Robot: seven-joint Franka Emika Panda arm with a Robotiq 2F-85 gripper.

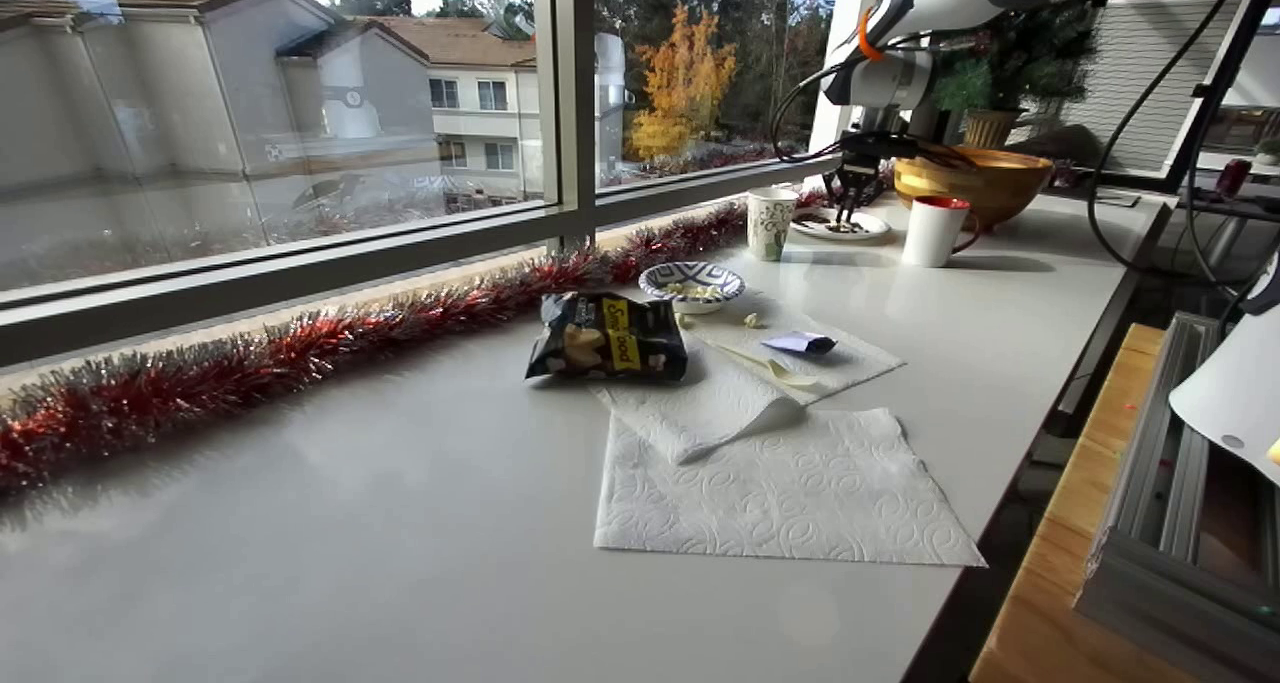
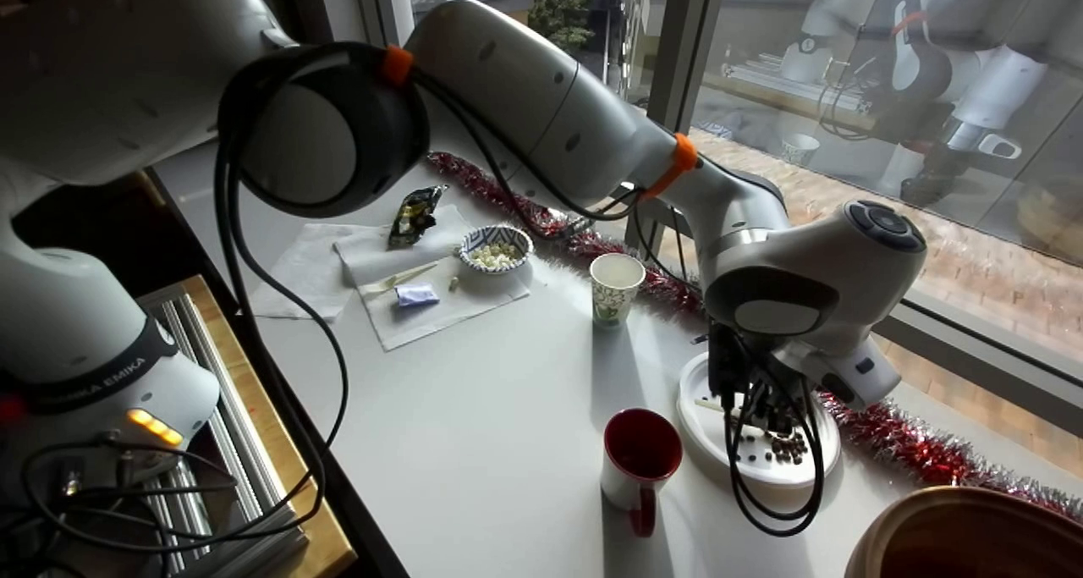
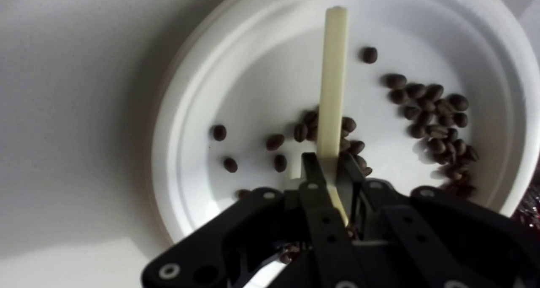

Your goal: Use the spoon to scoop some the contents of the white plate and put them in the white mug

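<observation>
The white plate (image 3: 177,111) holds loose dark brown beans, the contents (image 3: 438,111), with the main heap at its right in the wrist view. The plate shows in both exterior views (image 1: 872,225) (image 2: 687,409), by the window. My gripper (image 3: 331,165) is low over the plate, its fingers closed on the pale handle of the spoon (image 3: 331,90); the spoon's bowl end is hidden. The gripper also shows in an exterior view (image 1: 846,215). The white mug (image 1: 930,238), red inside with a red handle, stands upright beside the plate, apart from it; it also shows in an exterior view (image 2: 622,481).
A patterned paper cup (image 1: 771,225) stands near the plate. A large wooden bowl (image 1: 985,188) stands beyond it. A patterned bowl of popcorn (image 2: 497,252), a black snack bag (image 1: 608,338) and paper towels (image 1: 780,483) lie farther along. Tinsel (image 1: 350,333) lines the window edge.
</observation>
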